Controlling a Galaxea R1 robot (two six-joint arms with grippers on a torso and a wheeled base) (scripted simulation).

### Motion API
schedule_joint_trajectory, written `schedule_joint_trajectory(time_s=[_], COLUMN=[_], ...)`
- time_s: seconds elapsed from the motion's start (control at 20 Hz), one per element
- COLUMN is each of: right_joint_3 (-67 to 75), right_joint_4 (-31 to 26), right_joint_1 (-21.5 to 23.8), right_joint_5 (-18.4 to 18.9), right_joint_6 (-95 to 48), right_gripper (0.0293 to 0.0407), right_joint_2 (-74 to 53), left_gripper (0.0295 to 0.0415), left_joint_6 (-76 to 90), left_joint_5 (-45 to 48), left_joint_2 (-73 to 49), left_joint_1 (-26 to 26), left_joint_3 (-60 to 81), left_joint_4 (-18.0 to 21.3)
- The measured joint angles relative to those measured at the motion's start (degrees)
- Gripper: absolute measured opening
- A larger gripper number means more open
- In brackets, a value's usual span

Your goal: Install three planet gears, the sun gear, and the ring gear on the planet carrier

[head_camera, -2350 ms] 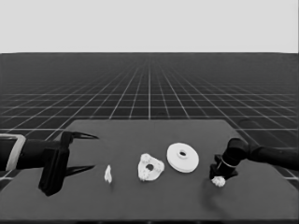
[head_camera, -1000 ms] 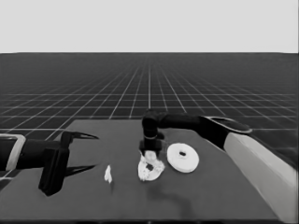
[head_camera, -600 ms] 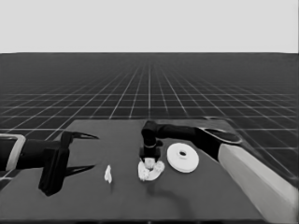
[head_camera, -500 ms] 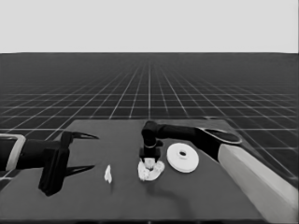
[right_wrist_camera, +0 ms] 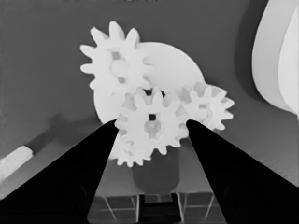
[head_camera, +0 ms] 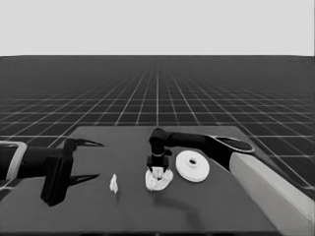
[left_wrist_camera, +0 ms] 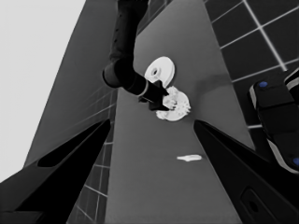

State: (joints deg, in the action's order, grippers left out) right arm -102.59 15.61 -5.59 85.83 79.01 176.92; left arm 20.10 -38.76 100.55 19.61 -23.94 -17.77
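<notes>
The smaller round part (head_camera: 166, 182) lies mid-table with three small gears on it: one (right_wrist_camera: 117, 65), a second (right_wrist_camera: 209, 107) and a third (right_wrist_camera: 130, 153). My right gripper (head_camera: 157, 169) stands straight over its middle, shut on a fourth small gear (right_wrist_camera: 152, 122), the sun gear. That gear is still held above the other three, its teeth not yet among theirs. The larger round part (head_camera: 192, 165) lies just right of the stack, apart from it. At the table's left end my left gripper (head_camera: 98, 160) waits open, with nothing between its fingers.
A thin white piece (head_camera: 113, 183) lies between the left gripper and the stack. The right arm (head_camera: 206, 142) reaches in over the table's right half, behind the larger round part. Dark machinery with blue lights (left_wrist_camera: 275, 121) shows past the table's edge.
The right gripper came from the table's right end, where it was at a small gear, to the smaller round part and has sunk lower onto it. The left arm has not moved.
</notes>
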Motion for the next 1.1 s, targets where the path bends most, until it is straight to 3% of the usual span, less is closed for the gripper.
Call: schedule_joint_trajectory(time_s=[1.1], right_joint_3=[0.0], right_joint_4=[0.0], right_joint_1=[-0.1], right_joint_5=[0.0], right_joint_6=[13.2], right_gripper=[0.0309], right_joint_2=[0.0], left_gripper=[0.0385], left_joint_6=[0.0], left_joint_5=[0.0], left_joint_2=[0.0], left_joint_1=[0.0], left_joint_3=[0.0], left_joint_4=[0.0])
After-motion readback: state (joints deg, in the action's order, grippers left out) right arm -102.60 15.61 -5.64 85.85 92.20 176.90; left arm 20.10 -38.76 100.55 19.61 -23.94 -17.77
